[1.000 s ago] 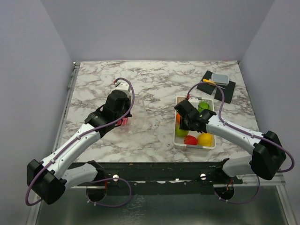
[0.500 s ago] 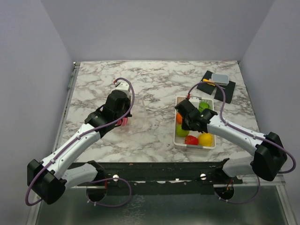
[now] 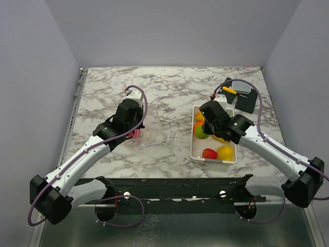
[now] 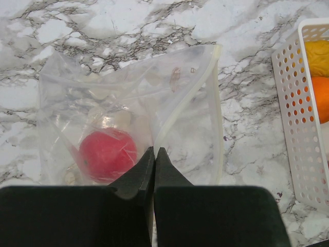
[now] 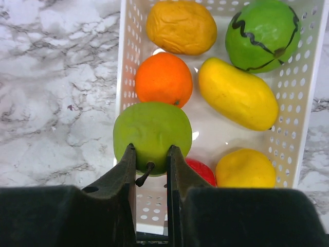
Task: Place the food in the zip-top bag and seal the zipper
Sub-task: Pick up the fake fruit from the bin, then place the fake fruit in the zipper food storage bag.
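Observation:
The clear zip-top bag lies on the marble with one red fruit inside. Its pale zipper runs down to my left gripper, which is shut on the bag's mouth edge. My right gripper is shut on a green apple, held above the left wall of the white basket. Below it in the basket lie an orange, a yellow mango, a green melon, a lemon and other food. From above, the apple hangs over the basket.
A black mat with a grey device sits at the back right corner. The basket's side stands just right of the bag. Grey walls close in the table on three sides.
My right gripper has closed on the green apple and lifted it out of the basket, the arm rising and swinging back. The left arm and bag have stayed put.

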`<control>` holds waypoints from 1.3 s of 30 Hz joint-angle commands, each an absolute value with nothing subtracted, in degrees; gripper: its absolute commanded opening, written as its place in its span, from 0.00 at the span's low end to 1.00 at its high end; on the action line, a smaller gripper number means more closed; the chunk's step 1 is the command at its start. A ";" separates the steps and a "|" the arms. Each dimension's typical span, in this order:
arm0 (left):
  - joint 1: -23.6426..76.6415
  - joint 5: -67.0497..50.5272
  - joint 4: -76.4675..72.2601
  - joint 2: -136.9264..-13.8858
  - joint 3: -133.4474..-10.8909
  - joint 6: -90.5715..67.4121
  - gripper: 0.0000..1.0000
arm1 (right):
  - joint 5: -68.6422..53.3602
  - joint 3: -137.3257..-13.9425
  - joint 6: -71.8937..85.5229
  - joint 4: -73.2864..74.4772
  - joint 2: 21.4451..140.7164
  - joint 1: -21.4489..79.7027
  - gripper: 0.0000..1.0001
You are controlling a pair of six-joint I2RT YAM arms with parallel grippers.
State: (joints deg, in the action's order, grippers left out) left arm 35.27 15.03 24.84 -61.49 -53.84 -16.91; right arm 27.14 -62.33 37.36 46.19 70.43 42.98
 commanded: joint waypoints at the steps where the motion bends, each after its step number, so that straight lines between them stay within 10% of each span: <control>1: 35.25 15.44 23.99 -61.24 -53.17 -16.64 0.00 | 26.01 -66.42 34.68 47.05 68.81 42.69 0.01; 39: 35.24 15.79 24.08 -60.91 -53.17 -16.56 0.00 | 8.69 -83.63 36.85 23.42 93.06 54.42 0.01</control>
State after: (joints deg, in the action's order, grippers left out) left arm 35.27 15.03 24.84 -61.49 -53.84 -16.88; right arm 10.26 -81.45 35.20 26.89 90.61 53.74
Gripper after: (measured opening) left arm 0.005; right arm 0.235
